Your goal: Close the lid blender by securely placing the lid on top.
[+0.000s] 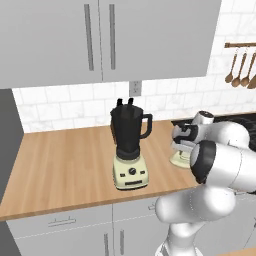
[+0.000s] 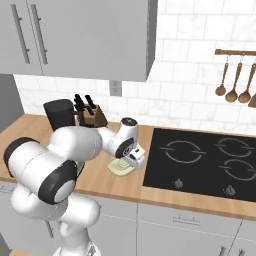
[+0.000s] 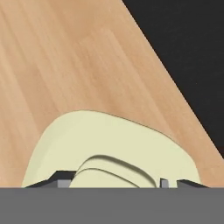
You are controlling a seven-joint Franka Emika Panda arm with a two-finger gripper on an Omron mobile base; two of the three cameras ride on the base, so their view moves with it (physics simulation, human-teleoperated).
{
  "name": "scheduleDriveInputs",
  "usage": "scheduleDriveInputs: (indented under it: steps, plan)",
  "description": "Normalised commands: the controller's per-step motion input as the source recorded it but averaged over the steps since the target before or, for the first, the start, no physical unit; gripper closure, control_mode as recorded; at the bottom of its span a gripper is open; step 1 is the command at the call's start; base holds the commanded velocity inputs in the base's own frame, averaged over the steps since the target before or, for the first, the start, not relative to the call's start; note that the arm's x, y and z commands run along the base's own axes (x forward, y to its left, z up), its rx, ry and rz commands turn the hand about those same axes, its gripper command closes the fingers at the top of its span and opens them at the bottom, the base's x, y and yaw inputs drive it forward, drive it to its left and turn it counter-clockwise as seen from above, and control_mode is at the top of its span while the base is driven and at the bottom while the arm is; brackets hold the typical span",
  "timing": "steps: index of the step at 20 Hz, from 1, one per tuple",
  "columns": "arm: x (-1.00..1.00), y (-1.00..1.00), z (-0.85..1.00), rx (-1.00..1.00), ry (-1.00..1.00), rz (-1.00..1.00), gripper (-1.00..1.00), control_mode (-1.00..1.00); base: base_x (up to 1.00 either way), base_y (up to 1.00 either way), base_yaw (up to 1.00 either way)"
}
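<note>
**A:** What's on the counter, materials-wise?

**B:** Matte light wood-grain countertop point(image 1: 65, 165). On it sits the blender point(image 1: 130, 150): tall, near-black jar with a side handle and an uncovered top, on a glossy cream base with a black dial. To its right lies the flat round pale cream-green lid point(image 2: 121, 168), smooth, with a raised knob in its centre. It rests on the wood between the blender and the flat black cooktop point(image 2: 200, 165), well apart from the jar.

**A:** Arm pose?

**B:** The white arm is folded forward and low, wrist bent down over the lid. The two-finger gripper point(image 3: 118, 183) sits right at the lid, with the knob between the dark fingertips point(image 3: 52, 180) in the hand view.

**A:** Gripping it?

**B:** Can't tell. One tip shows on either side of the knob, but the contact itself is cut off at the frame edge. The lid is flat on the counter.

**A:** Background?

**B:** Grey flat-front cabinets point(image 1: 100, 35) with bar handles, white marbled tile, wooden spoons point(image 2: 232, 82) hanging from a rail, and a wooden knife block point(image 2: 90, 114) with black handles.
</note>
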Motion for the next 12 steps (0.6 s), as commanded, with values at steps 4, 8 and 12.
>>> scheduleDriveInputs:
  steps: [4,8,12]
  plan:
    - [-0.2,0.0,0.85,0.0,-0.09,0.0,1.0,-1.0,0.0,0.0,0.0]
    - [-0.32,0.0,0.74,0.0,-0.11,0.0,1.0,-1.0,0.0,0.0,0.0]
    - [-0.4,0.01,0.73,0.0,-0.15,0.0,1.0,-1.0,0.0,0.0,0.0]
